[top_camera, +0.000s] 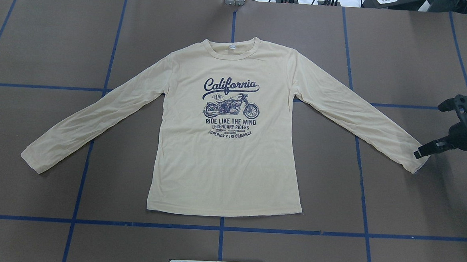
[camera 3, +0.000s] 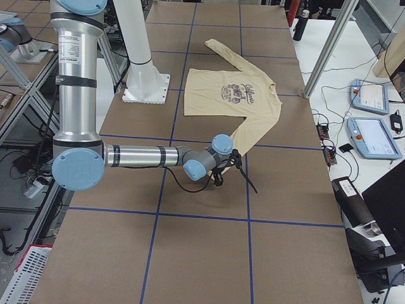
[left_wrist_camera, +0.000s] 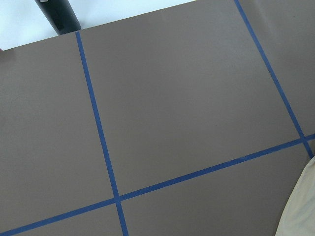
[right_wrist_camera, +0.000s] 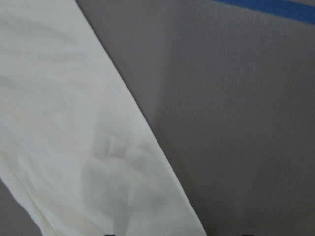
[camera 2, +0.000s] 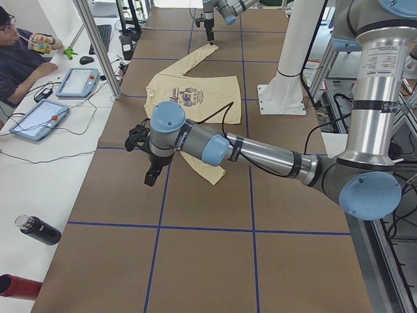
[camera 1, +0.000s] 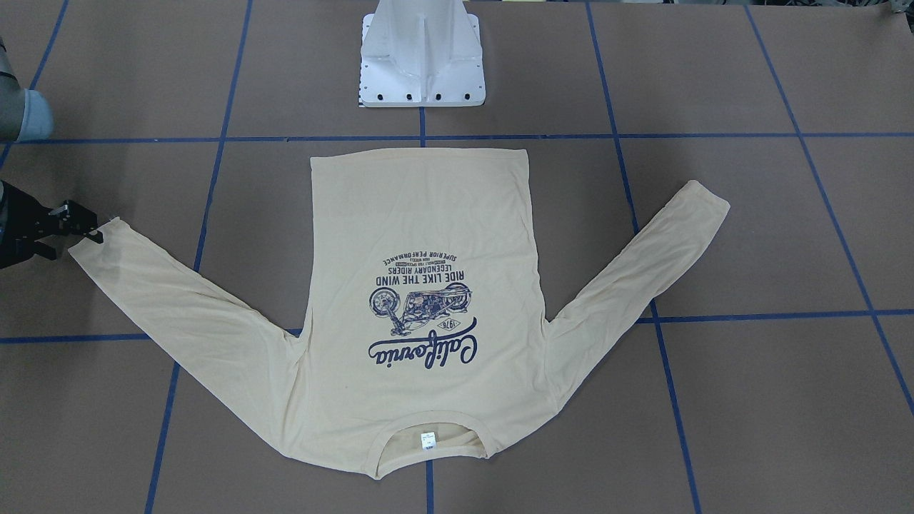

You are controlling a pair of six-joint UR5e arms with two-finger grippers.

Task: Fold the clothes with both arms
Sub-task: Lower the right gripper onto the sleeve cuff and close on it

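The clothes are one cream-yellow long-sleeved shirt (top_camera: pixel 224 154) lying flat on the brown table, print side up, collar on the far side and both sleeves spread out. My right gripper (top_camera: pixel 423 151) is at the cuff of the sleeve (top_camera: pixel 377 126) on the robot's right side. In the front-facing view the right gripper (camera 1: pixel 75 239) touches that cuff. The right wrist view shows the sleeve (right_wrist_camera: pixel 83 147) close below, with two dark fingertips wide apart at the bottom edge. My left gripper (camera 2: pixel 151 177) hovers beside the other cuff (camera 2: pixel 215 175), and I cannot tell whether it is open or shut.
The white pedestal base (camera 1: pixel 421 64) stands behind the shirt's hem. Blue tape lines (top_camera: pixel 220 228) grid the table. A person (camera 2: pixel 19 59) sits at a side bench with two pendants (camera 2: pixel 39 120) and a black bottle (camera 2: pixel 39 229). A metal post (camera 2: pixel 98 49) stands at the table's edge.
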